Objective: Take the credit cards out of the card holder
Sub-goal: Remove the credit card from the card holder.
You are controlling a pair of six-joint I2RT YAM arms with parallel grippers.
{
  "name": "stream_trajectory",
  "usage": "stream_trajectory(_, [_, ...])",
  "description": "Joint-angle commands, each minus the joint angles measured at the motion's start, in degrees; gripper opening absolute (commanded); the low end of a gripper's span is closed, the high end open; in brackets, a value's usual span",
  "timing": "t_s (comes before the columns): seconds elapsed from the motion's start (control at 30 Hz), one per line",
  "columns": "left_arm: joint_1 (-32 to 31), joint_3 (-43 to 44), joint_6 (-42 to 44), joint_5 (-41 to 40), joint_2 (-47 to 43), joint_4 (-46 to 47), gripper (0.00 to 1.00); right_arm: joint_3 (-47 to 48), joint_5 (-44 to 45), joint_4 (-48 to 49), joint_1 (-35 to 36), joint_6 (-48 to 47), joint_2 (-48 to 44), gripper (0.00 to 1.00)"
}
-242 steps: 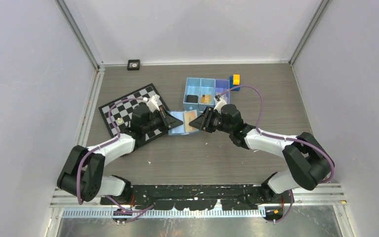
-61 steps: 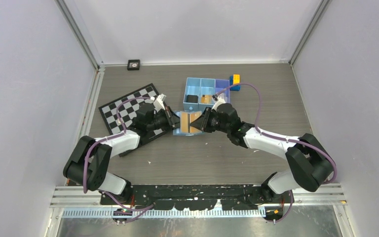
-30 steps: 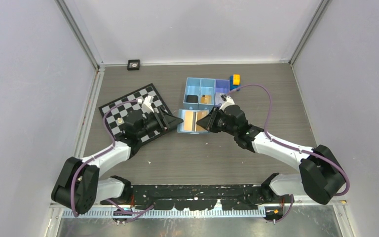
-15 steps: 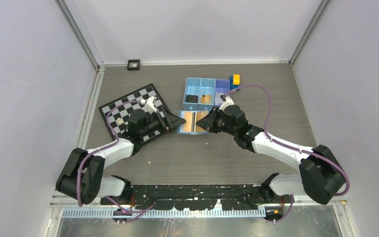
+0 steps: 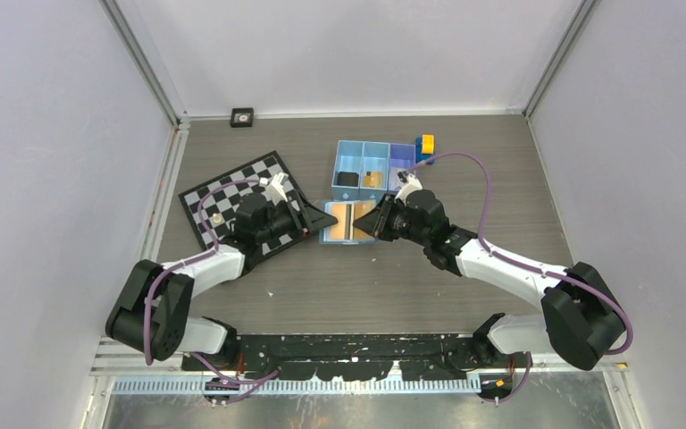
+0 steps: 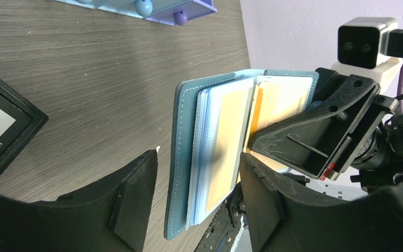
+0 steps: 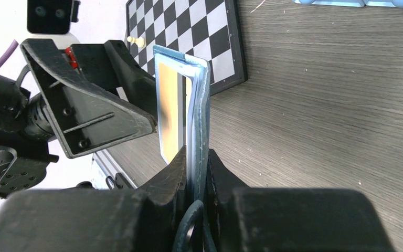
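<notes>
Cards not yet drawn out
The card holder (image 6: 181, 157) is pinched by the right gripper (image 7: 195, 157); the spread left gripper (image 6: 197, 164) likely needs closing on the credit cards (image 6: 225, 142) alone.

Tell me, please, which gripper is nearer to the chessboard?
Left. The left gripper is at the right corner of the chessboard; the right gripper, clamping the card holder, lies farther right, beyond it.

Bright, even overhead light covers the grey wood-grain table (image 5: 366, 277); shadows are soft. In both wrist views the near black plastic fingers (image 6: 131, 210) are out of focus; the right wrist view's upper left corner is washed white.
</notes>
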Motion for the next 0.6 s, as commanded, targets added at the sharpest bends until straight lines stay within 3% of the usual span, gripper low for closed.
stream_trajectory(0.0, [0.14, 2.05, -0.62, 2.48, 1.05, 3.38, 0.62, 0.59, -1.12, 4.79, 0.06, 0.22, -1.77, 0.01])
stream_trajectory(0.2, [0.16, 2.53, -0.12, 1.08, 1.61, 0.22, 0.74, 0.16, -1.04, 5.29, 0.04, 0.11, -2.32, 0.01])
stream_trajectory(0.33, [0.16, 3.17, 0.25, 1.16, 2.23, -1.01, 0.77, 0.11, -0.96, 5.29, 0.06, 0.02, -2.49, 0.01])
stream_trajectory(0.5, [0.16, 2.56, -1.92, 3.94, 3.22, 4.75, 0.62, 0.43, -1.23, 5.29, 0.08, 0.23, -1.7, 0.01])
stream_trajectory(0.57, [0.08, 2.47, -2.87, 5.39, 3.69, 7.55, 0.61, 0.46, -1.02, 5.01, 0.02, 0.2, -1.69, 0.01])
